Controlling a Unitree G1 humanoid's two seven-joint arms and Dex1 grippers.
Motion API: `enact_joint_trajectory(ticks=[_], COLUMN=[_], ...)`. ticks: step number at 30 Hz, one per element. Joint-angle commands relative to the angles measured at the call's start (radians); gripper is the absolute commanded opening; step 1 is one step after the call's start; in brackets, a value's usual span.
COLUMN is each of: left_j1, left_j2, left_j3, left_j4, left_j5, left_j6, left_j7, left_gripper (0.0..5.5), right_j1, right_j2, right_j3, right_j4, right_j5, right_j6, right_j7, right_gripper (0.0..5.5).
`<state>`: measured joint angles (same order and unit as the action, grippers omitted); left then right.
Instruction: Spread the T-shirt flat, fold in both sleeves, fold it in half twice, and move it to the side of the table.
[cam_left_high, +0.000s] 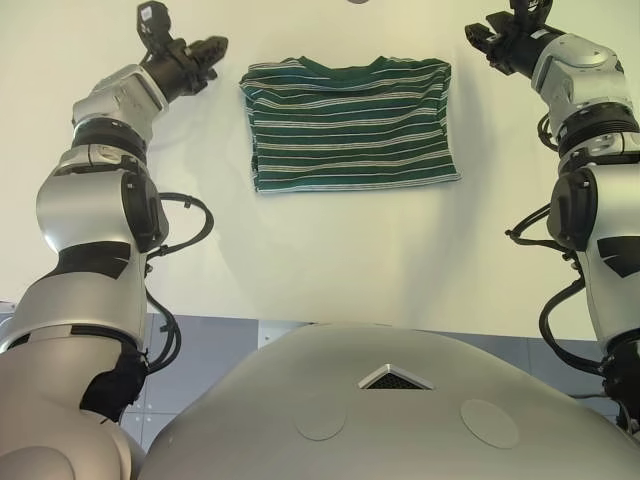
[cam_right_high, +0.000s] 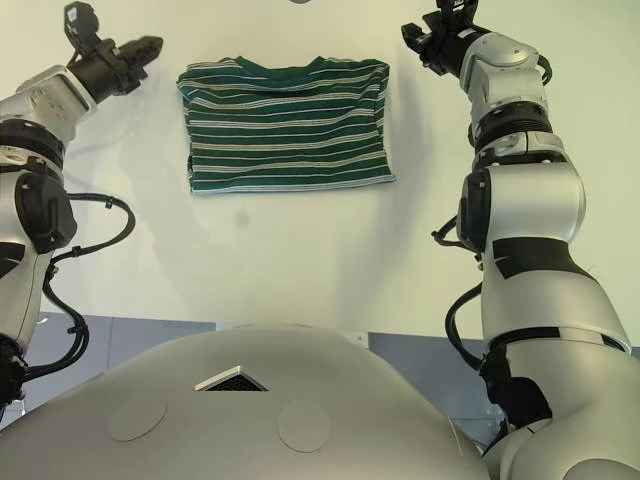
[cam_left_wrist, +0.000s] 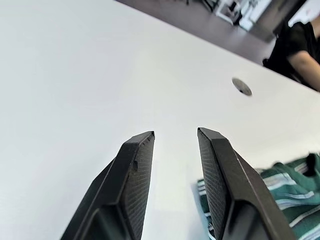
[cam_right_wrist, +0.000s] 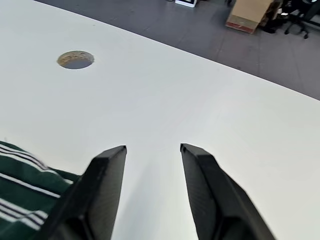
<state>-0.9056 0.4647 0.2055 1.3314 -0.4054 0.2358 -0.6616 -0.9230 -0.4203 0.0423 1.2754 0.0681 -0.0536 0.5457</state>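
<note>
Your jaws, parted and empty either side of the T-shirt (cam_left_high: 350, 125), should pinch matching corners before folding across.

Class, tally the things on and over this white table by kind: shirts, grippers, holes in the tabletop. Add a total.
T-shirt: 1
Grippers: 2, the left gripper and the right gripper, both open
Hole: 1
Total: 4

A round cable hole (cam_right_wrist: 75, 59) sits in the white worktop (cam_right_wrist: 210, 95) near its far edge, and beyond that edge a cardboard box (cam_right_wrist: 245, 19) stands on the dark grey floor (cam_right_wrist: 165, 22).
</note>
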Motion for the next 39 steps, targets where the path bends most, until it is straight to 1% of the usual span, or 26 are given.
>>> enact_joint_trajectory(ticks=[1,2,3,4,5,6,8,9,11,14,15,16,19,22,23,25,26,27,28,29,31,33,35,36,38,39], left_j1=[0.074,0.130,0.189,0.287,0.364,0.437,0.547,0.587,0.662,0.741,0.750,0.751,0.745,0.762,0.766,0.758,0.748,0.734,0.721,0.709,0.690,0.679,0.698,0.718,0.779,0.811], left_j2=[0.002,0.004,0.006,0.006,0.004,0.006,0.019,0.027,0.039,0.040,0.037,0.030,0.012,0.017,0.020,0.022,0.026,0.041,0.058,0.077,0.101,0.134,0.172,0.187,0.220,0.232], left_j3=[-0.003,-0.036,-0.058,-0.075,-0.082,-0.095,-0.127,-0.131,-0.119,-0.109,-0.110,-0.117,-0.169,-0.187,-0.188,-0.199,-0.214,-0.246,-0.278,-0.302,-0.307,-0.275,-0.257,-0.257,-0.320,-0.382], left_j4=[-0.077,-0.165,-0.267,-0.449,-0.595,-0.726,-0.919,-0.991,-1.139,-1.313,-1.344,-1.372,-1.426,-1.463,-1.466,-1.456,-1.440,-1.416,-1.394,-1.383,-1.377,-1.394,-1.475,-1.545,-1.765,-1.848], left_j5=[0.050,0.078,0.089,0.074,0.054,0.044,0.053,0.054,0.032,0.009,0.009,0.004,0.025,0.028,0.031,0.050,0.074,0.114,0.155,0.184,0.194,0.173,0.143,0.121,0.068,0.081], left_j6=[-0.045,-0.092,-0.118,-0.111,-0.097,-0.082,-0.072,-0.059,-0.006,0.057,0.072,0.092,0.121,0.134,0.133,0.114,0.094,0.061,0.026,-0.001,-0.032,-0.032,0.005,0.033,0.093,0.091], left_j7=[-0.020,-0.073,-0.121,-0.158,-0.172,-0.173,-0.166,-0.161,-0.140,-0.106,-0.098,-0.095,-0.092,-0.093,-0.093,-0.093,-0.097,-0.114,-0.136,-0.161,-0.199,-0.229,-0.259,-0.273,-0.319,-0.341], left_gripper=[2.17,2.43,2.43,2.43,2.43,2.43,2.43,2.43,2.43,2.43,2.43,2.43,2.43,2.43,2.43,2.43,2.43,2.43,2.43,2.43,2.43,2.43,2.43,2.43,2.43,2.43], right_j1=[0.244,0.380,0.491,0.601,0.677,0.745,0.860,0.896,0.921,0.833,0.775,0.679,0.442,0.385,0.393,0.465,0.506,0.557,0.601,0.651,0.732,0.821,0.904,0.923,0.906,0.904], right_j2=[0.024,-0.003,-0.029,-0.052,-0.067,-0.094,-0.168,-0.195,-0.238,-0.311,-0.320,-0.321,-0.263,-0.193,-0.155,0.030,0.103,0.143,0.152,0.131,0.056,-0.104,-0.237,-0.259,-0.213,-0.197], right_j3=[0.005,0.025,0.042,0.073,0.104,0.153,0.219,0.225,0.199,0.192,0.196,0.205,0.171,0.172,0.175,0.204,0.237,0.303,0.360,0.420,0.468,0.450,0.401,0.368,0.232,0.165], right_j4=[-0.455,-0.726,-0.941,-1.112,-1.203,-1.247,-1.300,-1.320,-1.324,-1.154,-1.069,-0.952,-0.777,-0.781,-0.805,-0.879,-0.901,-0.924,-0.951,-1.003,-1.132,-1.276,-1.396,-1.437,-1.559,-1.624], right_j5=[0.108,0.177,0.224,0.244,0.228,0.159,0.016,-0.021,-0.055,-0.169,-0.203,-0.262,-0.306,-0.290,-0.264,-0.148,-0.118,-0.133,-0.153,-0.166,-0.126,-0.059,-0.004,0.020,0.146,0.218], right_j6=[0.005,0.077,0.145,0.204,0.238,0.246,0.289,0.316,0.351,0.258,0.209,0.145,0.041,-0.041,-0.048,0.045,0.091,0.116,0.138,0.136,0.164,0.206,0.199,0.188,0.240,0.294], right_j7=[0.222,0.286,0.322,0.336,0.333,0.331,0.322,0.313,0.301,0.242,0.211,0.132,-0.017,-0.035,-0.022,0.014,0.031,0.055,0.088,0.149,0.290,0.442,0.531,0.533,0.451,0.412], right_gripper=[1.98,1.98,1.98,1.98,1.98,1.98,1.98,1.98,1.98,1.98,1.98,1.98,1.98,1.98,1.98,1.98,1.98,1.98,1.98,1.98,1.98,1.98,1.98,1.98,1.98,1.98])
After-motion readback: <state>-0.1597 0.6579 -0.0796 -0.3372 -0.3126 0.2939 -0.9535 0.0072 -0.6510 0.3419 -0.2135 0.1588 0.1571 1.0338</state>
